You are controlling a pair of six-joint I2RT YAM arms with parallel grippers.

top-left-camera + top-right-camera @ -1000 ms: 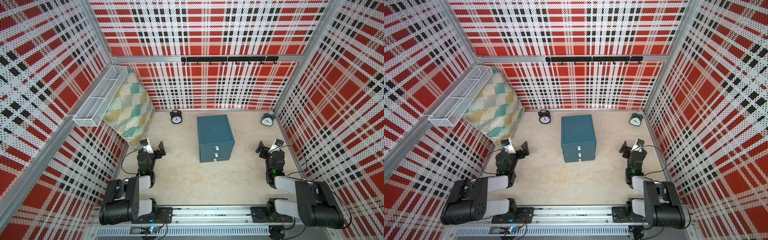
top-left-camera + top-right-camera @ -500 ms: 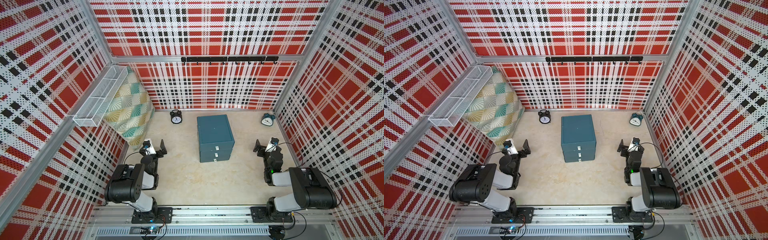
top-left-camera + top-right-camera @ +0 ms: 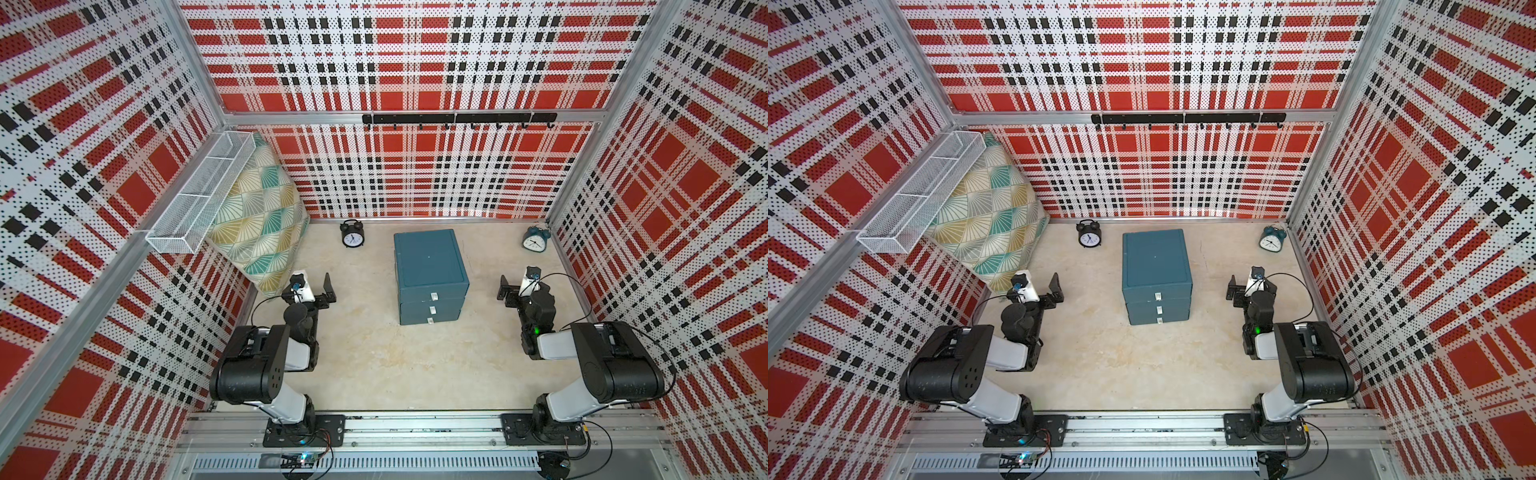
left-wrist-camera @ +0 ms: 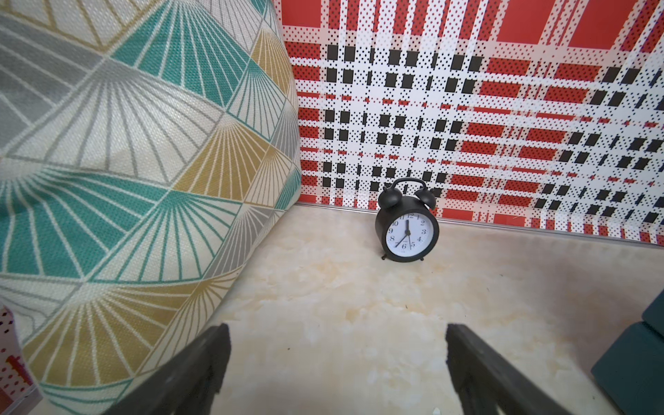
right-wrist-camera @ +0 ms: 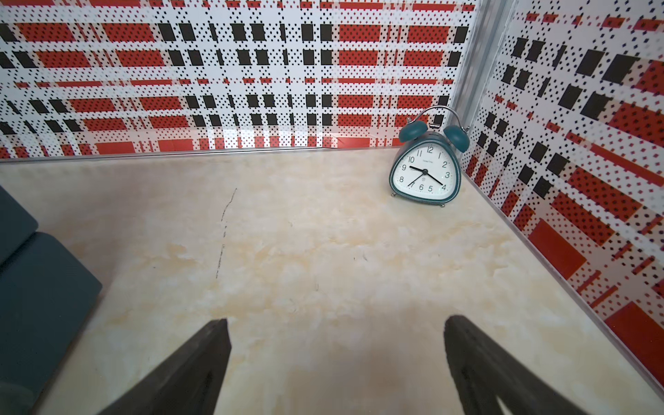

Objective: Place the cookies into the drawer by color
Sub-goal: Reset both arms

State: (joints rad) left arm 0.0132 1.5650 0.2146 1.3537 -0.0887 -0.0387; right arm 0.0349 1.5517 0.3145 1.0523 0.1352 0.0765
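The drawer (image 3: 428,262) (image 3: 1154,259) is a dark teal cabinet of three stacked drawers in the middle of the table, all pushed in, white tab handles facing the rail. Its side shows in the left wrist view (image 4: 639,363) and in the right wrist view (image 5: 36,287). No cookies are in view. My left gripper (image 3: 309,286) (image 4: 337,345) hovers low to the cabinet's left, open and empty. My right gripper (image 3: 521,286) (image 5: 337,337) hovers to the cabinet's right, also open and empty.
A patterned cushion (image 3: 257,216) leans in the back left corner under a white wire basket (image 3: 199,187) on the wall. A black alarm clock (image 3: 352,237) and a teal alarm clock (image 3: 535,241) stand by the back wall. A black hook rail (image 3: 457,119) hangs above.
Both arms have unfolded forward, their big links lifting off the front rail. The grippers have shifted slightly toward the back wall and stay open.
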